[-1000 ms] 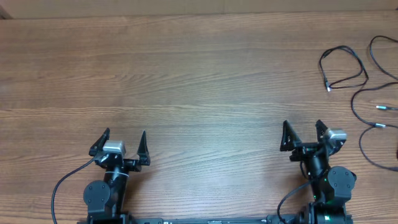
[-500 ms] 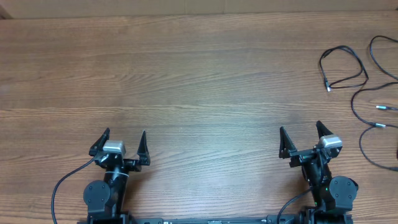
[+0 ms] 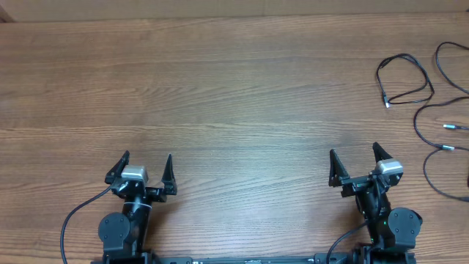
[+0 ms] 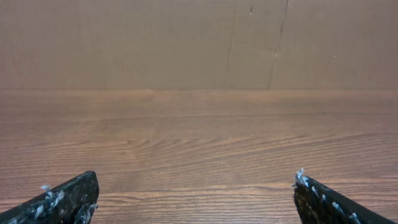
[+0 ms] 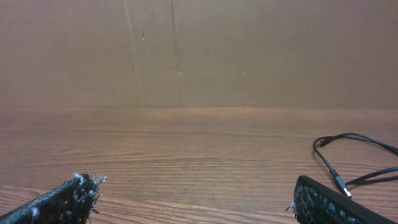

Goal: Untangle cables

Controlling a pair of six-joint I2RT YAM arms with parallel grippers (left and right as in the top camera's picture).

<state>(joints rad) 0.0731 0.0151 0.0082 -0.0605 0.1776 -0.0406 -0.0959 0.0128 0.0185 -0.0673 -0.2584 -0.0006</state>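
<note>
Cables sit at the far right of the counter (image 3: 234, 88), well apart from both arms. One cable (image 3: 379, 73) lies alone in an open loop, and its silver-tipped plug (image 3: 386, 103) points toward the near side. Further right, more thin black cords (image 3: 415, 121) curve along the counter and run off the frame edge. Two small silver plug ends (image 3: 448, 127) show among them, and I can't tell whether those cords cross out of view. In the right wrist camera the looped cable (image 5: 328, 167) lies ahead and to the right, just beyond the right finger (image 5: 323, 202). Right hand (image 3: 354, 151) is at the near edge with its fingers spread wide and nothing between them, and it touches no cable. Left hand (image 3: 146, 157) is at the near edge on the opposite side, also spread wide and holding nothing. Its wrist camera shows only bare wood grain between the two fingertips (image 4: 65, 198), with a plain brown wall behind.
</note>
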